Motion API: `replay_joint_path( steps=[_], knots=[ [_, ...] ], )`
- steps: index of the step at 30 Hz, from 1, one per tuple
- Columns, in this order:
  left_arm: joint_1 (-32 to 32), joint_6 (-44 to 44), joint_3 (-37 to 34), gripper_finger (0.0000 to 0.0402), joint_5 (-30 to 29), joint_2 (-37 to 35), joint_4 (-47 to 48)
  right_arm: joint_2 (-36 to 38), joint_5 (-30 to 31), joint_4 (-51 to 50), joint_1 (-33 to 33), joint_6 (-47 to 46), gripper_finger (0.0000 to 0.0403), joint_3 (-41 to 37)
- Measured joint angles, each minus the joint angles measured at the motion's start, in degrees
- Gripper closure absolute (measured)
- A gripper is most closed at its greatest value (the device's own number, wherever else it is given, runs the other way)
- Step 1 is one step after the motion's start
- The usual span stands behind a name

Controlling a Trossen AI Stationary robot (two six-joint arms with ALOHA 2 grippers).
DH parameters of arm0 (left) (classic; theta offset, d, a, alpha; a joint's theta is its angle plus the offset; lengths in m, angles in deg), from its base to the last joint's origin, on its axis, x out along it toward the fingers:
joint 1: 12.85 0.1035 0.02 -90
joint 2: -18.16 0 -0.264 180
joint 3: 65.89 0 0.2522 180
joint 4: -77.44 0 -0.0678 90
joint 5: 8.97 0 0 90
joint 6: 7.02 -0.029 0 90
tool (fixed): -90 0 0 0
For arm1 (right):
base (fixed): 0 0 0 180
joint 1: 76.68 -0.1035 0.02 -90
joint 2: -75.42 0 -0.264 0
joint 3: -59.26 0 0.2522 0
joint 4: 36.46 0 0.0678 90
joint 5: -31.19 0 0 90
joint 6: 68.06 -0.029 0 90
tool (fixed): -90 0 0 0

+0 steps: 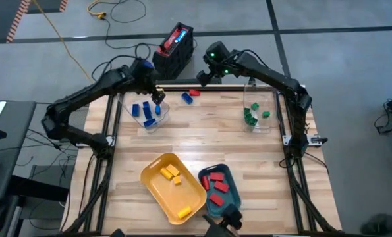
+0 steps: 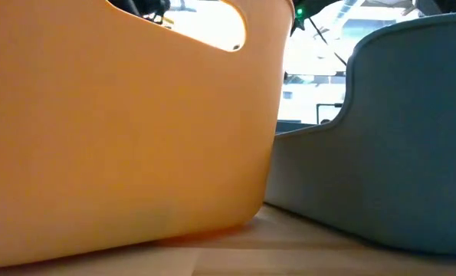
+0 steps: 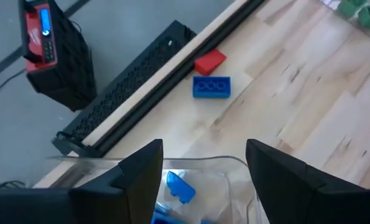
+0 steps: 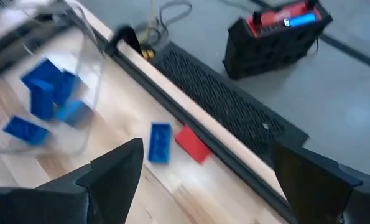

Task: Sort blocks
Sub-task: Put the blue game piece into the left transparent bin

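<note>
Blocks sorted mostly by colour. Left pincer (image 1: pixel 158 97) part open, empty, above clear container (image 1: pixel 148 112) holding blue blocks (image 1: pixel 147 110). Yellow tray (image 1: pixel 171 187) with yellow blocks (image 1: pixel 170 174) at near tabletop (image 1: pixel 248 171) edge. Loose blue block (image 1: pixel 187 98) and red block (image 1: pixel 195 93) by far edge. Right pincer (image 1: pixel 200 78) wide, empty, just beyond them. Teal tray (image 1: pixel 226 176) with red blocks (image 1: pixel 216 185). Green blocks (image 1: pixel 251 114) in right clear container (image 1: pixel 259 104).

Both arms are matte black, built of slim tubular links joined by bulkier rounded joints. The left arm (image 1: pixel 97 92) ends in a gripper (image 3: pixel 200 177) with two broad, dark, flat-sided fingers (image 3: pixel 141 174) that taper to blunt tips. The right arm (image 1: pixel 275 79) carries small glowing green lights near its wrist (image 1: pixel 213 54), and its gripper (image 4: pixel 203 174) has the same dark wedge-shaped fingers (image 4: pixel 119 171).
</note>
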Motion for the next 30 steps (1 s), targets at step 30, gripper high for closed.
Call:
replay_joint_path(
  steps=[30],
  knots=[
    [-0.7, 15.9, -17.1, 0.0178, -2.3, -5.3, -3.8, -9.4, -18.1, 8.4, 0.5, 10.6, 0.0037, 0.1]
  ],
)
